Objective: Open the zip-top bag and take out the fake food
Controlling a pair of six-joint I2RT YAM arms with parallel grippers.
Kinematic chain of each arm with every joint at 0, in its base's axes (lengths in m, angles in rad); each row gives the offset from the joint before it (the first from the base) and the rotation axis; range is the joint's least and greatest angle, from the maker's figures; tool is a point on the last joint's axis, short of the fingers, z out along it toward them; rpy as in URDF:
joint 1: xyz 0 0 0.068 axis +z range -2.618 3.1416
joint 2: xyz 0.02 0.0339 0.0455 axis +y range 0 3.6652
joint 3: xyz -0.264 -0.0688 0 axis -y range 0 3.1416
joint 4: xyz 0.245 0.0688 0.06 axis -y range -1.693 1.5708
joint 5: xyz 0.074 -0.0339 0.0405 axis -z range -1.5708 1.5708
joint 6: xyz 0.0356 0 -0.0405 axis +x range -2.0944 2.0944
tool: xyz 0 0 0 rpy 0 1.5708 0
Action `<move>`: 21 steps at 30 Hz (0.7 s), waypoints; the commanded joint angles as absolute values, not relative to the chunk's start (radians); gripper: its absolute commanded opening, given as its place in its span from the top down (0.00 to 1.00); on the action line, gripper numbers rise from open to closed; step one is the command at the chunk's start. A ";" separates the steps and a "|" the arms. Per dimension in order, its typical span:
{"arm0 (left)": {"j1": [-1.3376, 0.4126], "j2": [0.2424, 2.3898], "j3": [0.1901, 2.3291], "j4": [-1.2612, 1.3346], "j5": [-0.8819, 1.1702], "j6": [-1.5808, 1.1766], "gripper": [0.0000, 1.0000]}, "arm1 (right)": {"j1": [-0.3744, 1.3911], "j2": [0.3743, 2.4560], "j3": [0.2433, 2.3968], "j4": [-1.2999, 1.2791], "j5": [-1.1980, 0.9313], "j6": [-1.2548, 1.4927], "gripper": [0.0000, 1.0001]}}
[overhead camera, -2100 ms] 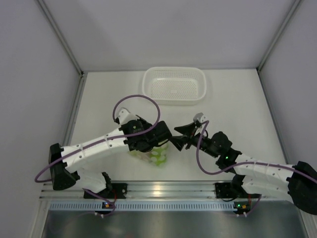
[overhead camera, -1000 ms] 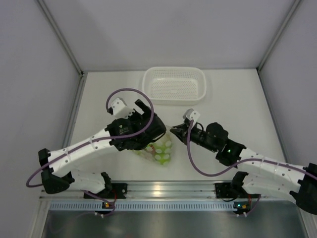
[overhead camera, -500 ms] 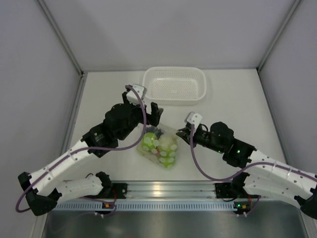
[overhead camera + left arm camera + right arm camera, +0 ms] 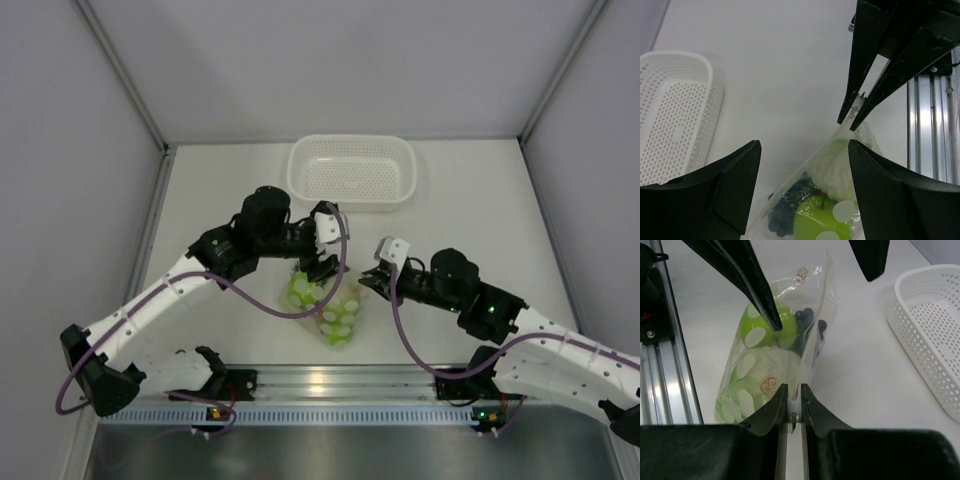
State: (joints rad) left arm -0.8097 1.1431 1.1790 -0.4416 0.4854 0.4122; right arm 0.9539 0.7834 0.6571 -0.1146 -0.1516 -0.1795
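Right end effector (image 4: 794,392) clenched on zip-top bag (image 4: 765,365) edge

Left end effector (image 4: 805,150) hangs released just above the bag, which rests on the desk (image 4: 200,200) between both arms: clear, crinkly, white-dotted, fake food (image 4: 762,327) inside, green fruit beside dark grapes (image 4: 807,320).

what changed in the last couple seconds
The left tool moved off the zip-top bag and swung to its far side; it is now open, one finger on each side of the bag. The bag shifted slightly to the robot's right. The right tool closed on the bag's edge; fake food still inside, white basket unmoved.
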 commanded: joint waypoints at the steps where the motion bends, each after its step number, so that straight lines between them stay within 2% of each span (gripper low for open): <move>1: -0.778 1.225 1.262 -0.584 0.661 0.544 0.24 | 0.966 0.749 0.703 -0.086 -0.207 -0.216 1.00; 7: -0.772 1.310 1.278 -0.611 0.741 0.572 0.31 | 0.968 0.747 0.716 -0.090 -0.204 -0.236 1.00; 9: -0.769 1.318 1.273 -0.611 0.745 0.577 0.37 | 0.968 0.749 0.721 -0.092 -0.201 -0.238 1.00; 10: -0.767 1.321 1.276 -0.611 0.747 0.575 0.44 | 0.968 0.749 0.721 -0.091 -0.196 -0.238 1.00; 12: -0.764 1.328 1.276 -0.611 0.746 0.574 0.48 | 0.968 0.747 0.722 -0.078 -0.187 -0.236 1.00; 13: -0.762 1.330 1.275 -0.611 0.747 0.574 0.59 | 0.968 0.746 0.719 -0.074 -0.181 -0.233 1.00; 14: -0.762 1.331 1.276 -0.611 0.746 0.575 0.88 | 0.968 0.742 0.716 -0.069 -0.176 -0.230 1.00; 16: -0.762 1.339 1.287 -0.611 0.741 0.568 1.00 | 0.968 0.736 0.715 -0.061 -0.175 -0.227 1.00; 20: -0.762 1.351 1.316 -0.611 0.718 0.546 1.00 | 0.968 0.718 0.696 -0.049 -0.179 -0.215 1.00; 21: -0.762 1.351 1.322 -0.611 0.704 0.532 1.00 | 0.966 0.706 0.692 -0.046 -0.176 -0.212 0.96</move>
